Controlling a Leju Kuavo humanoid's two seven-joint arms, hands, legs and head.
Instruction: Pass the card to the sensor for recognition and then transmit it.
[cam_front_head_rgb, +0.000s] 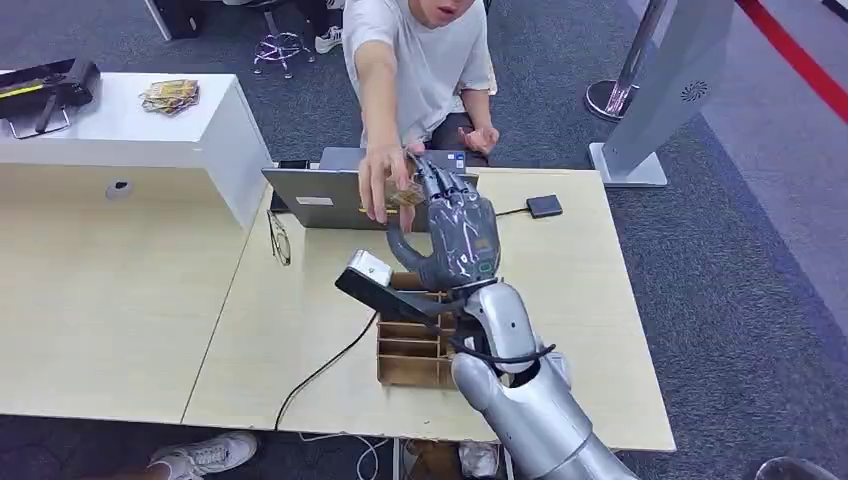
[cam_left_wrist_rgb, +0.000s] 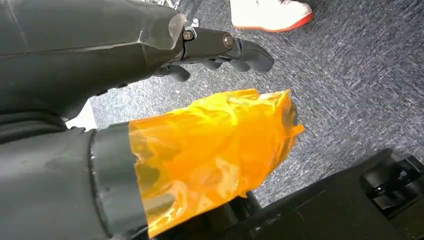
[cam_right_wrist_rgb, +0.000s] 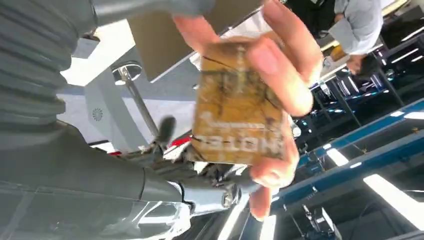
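Card (cam_right_wrist_rgb: 239, 107), brown and worn, sits between my right hand (cam_front_head_rgb: 455, 228) fingertips and a person's hand (cam_front_head_rgb: 383, 182), which pinches it. My fingers reach for its edge above the laptop (cam_front_head_rgb: 330, 197), at twelve o'clock from the wooden organizer (cam_front_head_rgb: 410, 352). My left hand (cam_left_wrist_rgb: 150, 60) hangs over carpet; whether it is clenched I cannot tell.

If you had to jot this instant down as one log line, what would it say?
stage: handover | card: pinched by person's hand | right hand: raised at card, not gripping | left hand: hanging over carpet
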